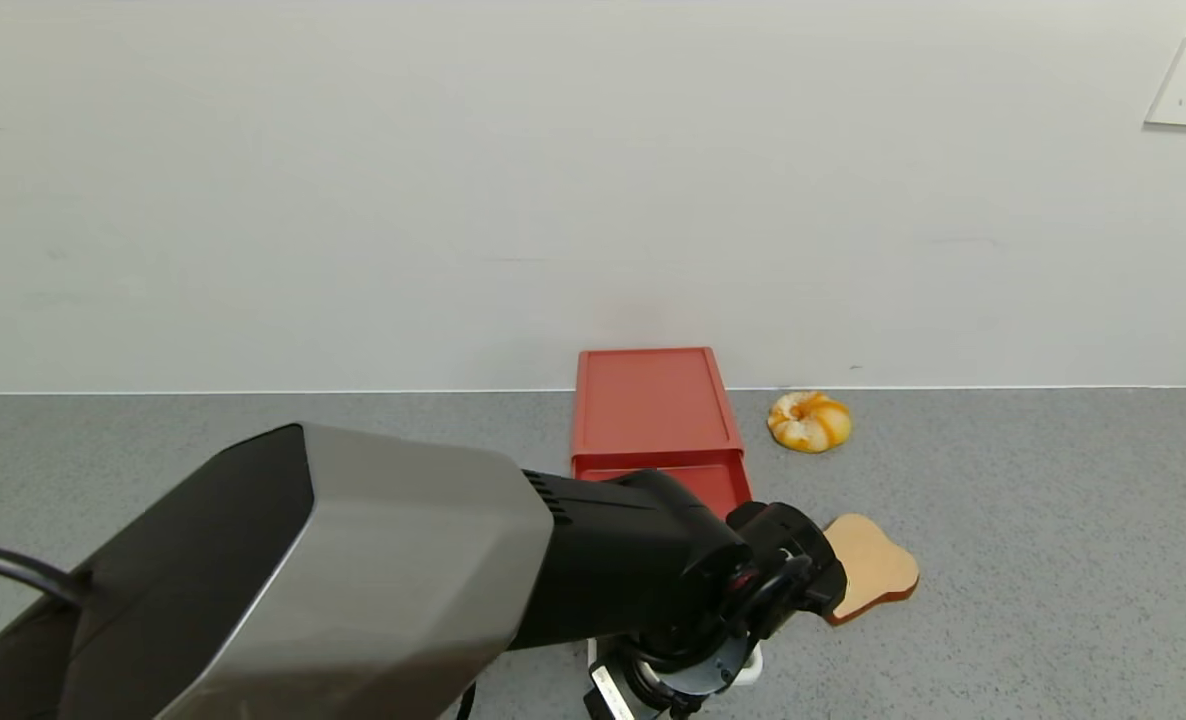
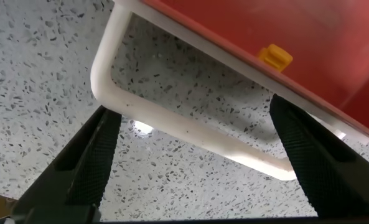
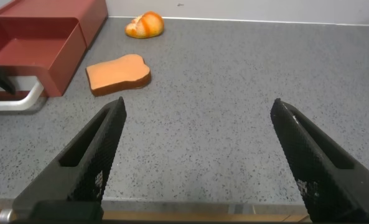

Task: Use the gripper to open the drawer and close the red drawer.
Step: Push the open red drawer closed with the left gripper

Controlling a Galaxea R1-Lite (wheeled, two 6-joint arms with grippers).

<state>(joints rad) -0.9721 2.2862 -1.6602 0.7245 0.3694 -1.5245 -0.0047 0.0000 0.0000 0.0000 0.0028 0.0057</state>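
Centrally, the red drawer point(image 1: 718, 483) stands pulled partway out of its low red box point(image 1: 650, 405), which sits against the wall. Left gripper point(image 2: 193, 158) — jaws spread, straddling the drawer's white loop handle point(image 2: 172, 121) without closing on it. Toast slice point(image 1: 875, 575) just right of the drawer's front; bun point(image 1: 809, 421) right of the box. Right gripper point(image 3: 196, 155) — jaws released, well right of the drawer.

Light's bright, even and diffuse, so you get only soft shadows. In the left wrist view there's a small glare spot on the tabletop point(image 2: 142, 128) under the white handle point(image 2: 172, 121), and the red drawer point(image 2: 308, 43) up close is blurred.
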